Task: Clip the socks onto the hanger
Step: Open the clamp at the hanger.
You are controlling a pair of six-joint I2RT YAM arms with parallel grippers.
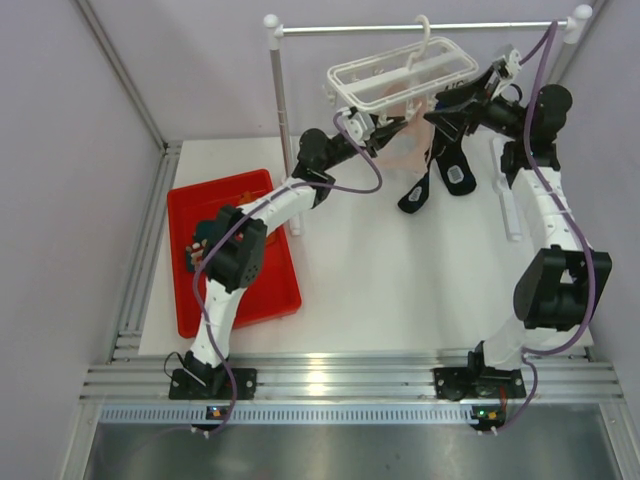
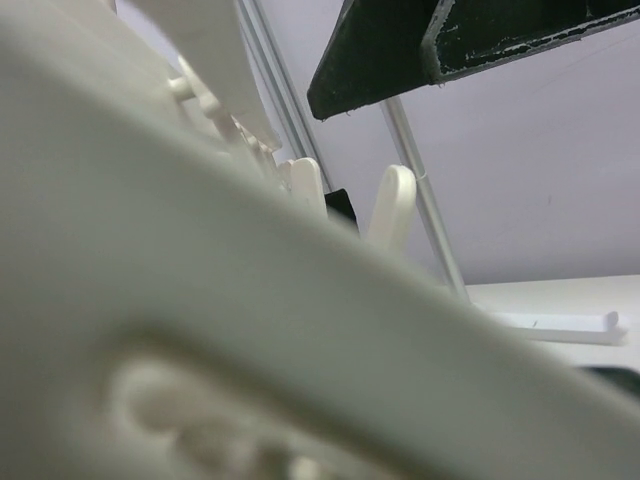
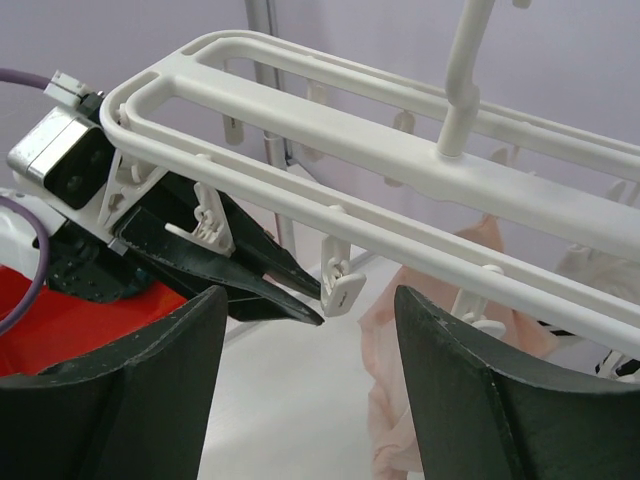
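White hanger above the table's far edge carries only pink socks and black socks; one teal sock lies in the red tray at the left edge. Left wrist view shows mostly blurred hanger plastic. In the right wrist view, your right gripper gapes empty and your left gripper is pinched nearly closed beside a clip, so clipping looks under way.

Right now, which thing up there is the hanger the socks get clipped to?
Find the metal rail across the back of the table. Hooked under it is the hanger, a flat white plastic frame. Unlike the black socks hanging below, it is rigid, with small clips along its bars.
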